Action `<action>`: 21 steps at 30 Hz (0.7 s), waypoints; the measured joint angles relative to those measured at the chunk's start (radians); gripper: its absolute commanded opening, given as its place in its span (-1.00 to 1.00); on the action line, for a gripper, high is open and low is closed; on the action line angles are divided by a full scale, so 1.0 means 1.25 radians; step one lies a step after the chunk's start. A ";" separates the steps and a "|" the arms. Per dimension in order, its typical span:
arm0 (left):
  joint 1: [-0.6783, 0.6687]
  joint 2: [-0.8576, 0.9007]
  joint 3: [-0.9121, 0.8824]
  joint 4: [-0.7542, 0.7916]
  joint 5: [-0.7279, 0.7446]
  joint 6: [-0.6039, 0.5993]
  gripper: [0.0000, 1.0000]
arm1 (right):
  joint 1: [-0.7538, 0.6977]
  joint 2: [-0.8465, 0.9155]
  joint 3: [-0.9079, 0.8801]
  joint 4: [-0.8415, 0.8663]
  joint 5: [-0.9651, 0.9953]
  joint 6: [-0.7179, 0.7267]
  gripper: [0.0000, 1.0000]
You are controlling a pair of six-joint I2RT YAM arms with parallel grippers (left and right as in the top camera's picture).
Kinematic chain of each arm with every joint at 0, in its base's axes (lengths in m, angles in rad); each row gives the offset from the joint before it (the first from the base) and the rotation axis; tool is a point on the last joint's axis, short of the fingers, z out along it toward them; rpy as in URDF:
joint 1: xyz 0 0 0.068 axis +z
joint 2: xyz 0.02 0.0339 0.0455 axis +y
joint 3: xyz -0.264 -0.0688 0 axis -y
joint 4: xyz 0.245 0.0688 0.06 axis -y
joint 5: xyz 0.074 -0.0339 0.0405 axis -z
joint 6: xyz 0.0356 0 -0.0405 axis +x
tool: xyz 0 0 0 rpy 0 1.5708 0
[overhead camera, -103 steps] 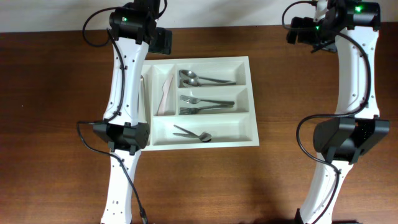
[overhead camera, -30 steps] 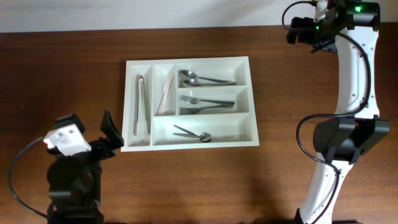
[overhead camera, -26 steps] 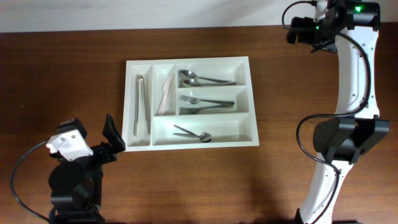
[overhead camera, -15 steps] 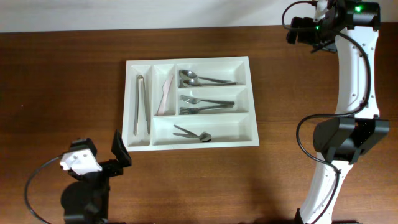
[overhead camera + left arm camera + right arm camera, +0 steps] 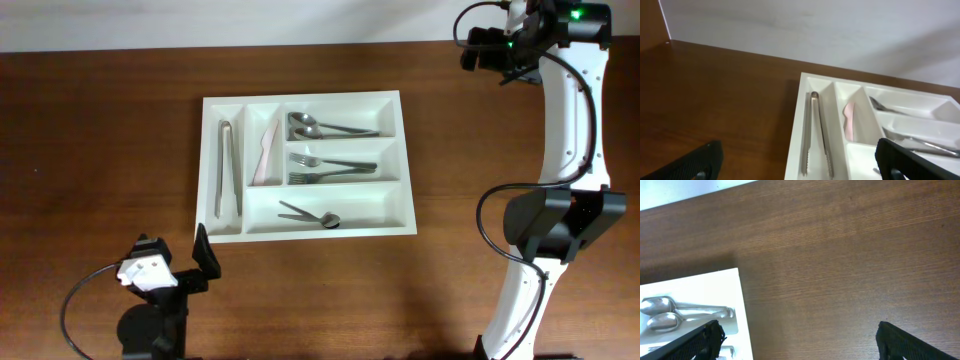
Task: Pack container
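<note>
At the near left corner of the dark brown wooden table [image 5: 90,140], the left arm sits folded low over its base, its left gripper [image 5: 204,259] tipped up toward the far side just off the near left corner of the large white rectangular plastic cutlery tray [image 5: 300,98]; the left wrist view shows its black fingers [image 5: 695,162] spread wide with nothing between them. The tray lies flat in the middle of the table, its long axis running left to right. Its nearest wide compartment holds two small metal utensils [image 5: 310,214] lying crossed at an angle, their kind hard to tell. The middle wide compartment holds two metal forks [image 5: 330,168], and the far one two metal spoons [image 5: 325,127] with bowls to the left and handles to the right. At the tray's left end, two narrow compartments run near to far: the outer one holds long metal tongs [image 5: 228,168], joined end far, and the inner one a pale pink plastic knife [image 5: 266,152]. On the right, the right arm stretches upright from its near base to the table's far edge, where the right gripper [image 5: 485,48] hangs well beyond the tray's far right corner, jaws likewise wide apart and empty.
</note>
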 measured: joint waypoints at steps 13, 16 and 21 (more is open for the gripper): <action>0.001 -0.043 -0.070 -0.021 0.009 0.012 0.99 | 0.000 0.000 0.000 0.000 0.000 0.000 0.98; 0.001 -0.043 -0.070 -0.021 0.009 0.021 0.99 | 0.000 0.000 0.000 0.000 0.000 0.000 0.98; 0.001 -0.043 -0.070 -0.021 0.009 0.024 0.98 | 0.000 0.000 0.000 0.000 0.000 0.000 0.98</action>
